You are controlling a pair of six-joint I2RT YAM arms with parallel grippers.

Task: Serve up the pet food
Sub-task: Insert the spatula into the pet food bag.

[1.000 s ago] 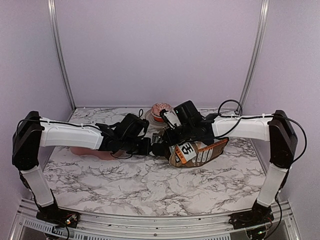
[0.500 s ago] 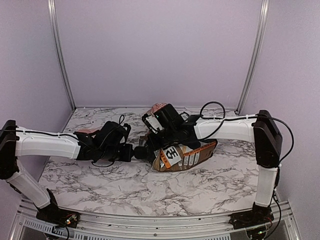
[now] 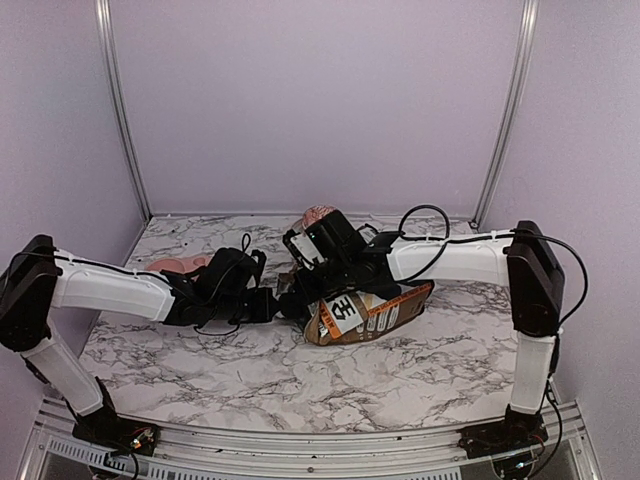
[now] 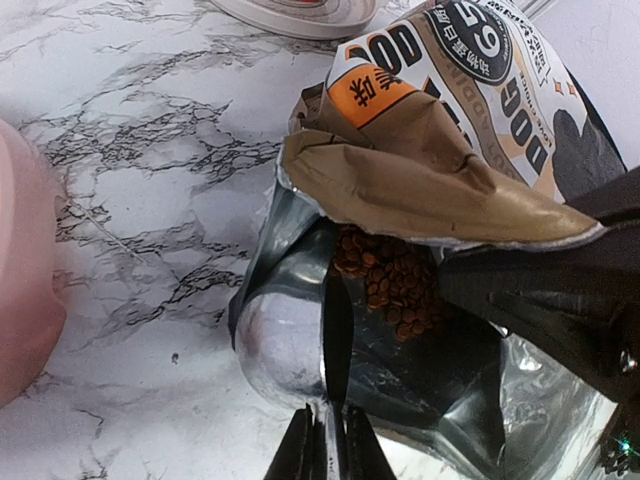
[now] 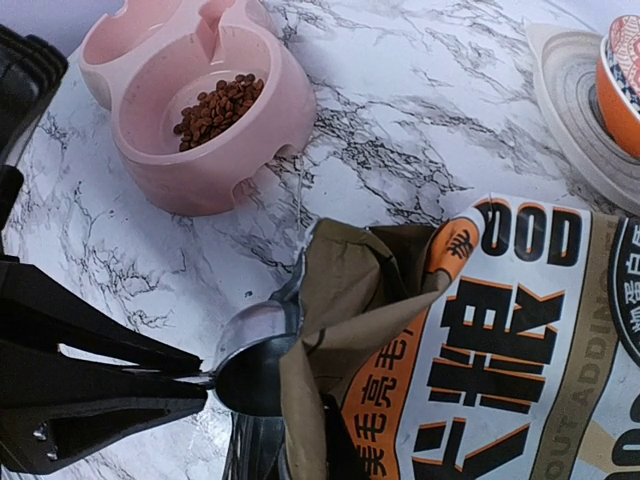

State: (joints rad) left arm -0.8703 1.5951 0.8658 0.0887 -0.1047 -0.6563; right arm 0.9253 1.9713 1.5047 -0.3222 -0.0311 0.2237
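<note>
**Kibble waits inside the bag, spoon at its mouth**

Our left claw (image 4: 322,440) is pinched tight on the handle of a metal spoon (image 4: 282,345). The spoon's bowl sits, apparently unfilled, at the torn mouth of the bag (image 5: 500,330). Our right claw (image 4: 500,285) looks clamped on the bag's upper lip, holding the mouth agape, though we cannot see both of its fingers clearly. The pet food (image 4: 390,285) lies in a loose heap just inside, on the silver lining. A small portion already rests in the pink bowl (image 5: 200,180), which stands apart from the bag on our left side of the table (image 5: 400,130).

We judge the pellets light, dry and hard. They will roll and spill off a tilted spoon, so pinching them directly is no use. We take hold of them through the spoon, pushing it under the heap and carrying it level. The bag seems thin and crinkly, and likely to slump shut if its lip is let go.
</note>
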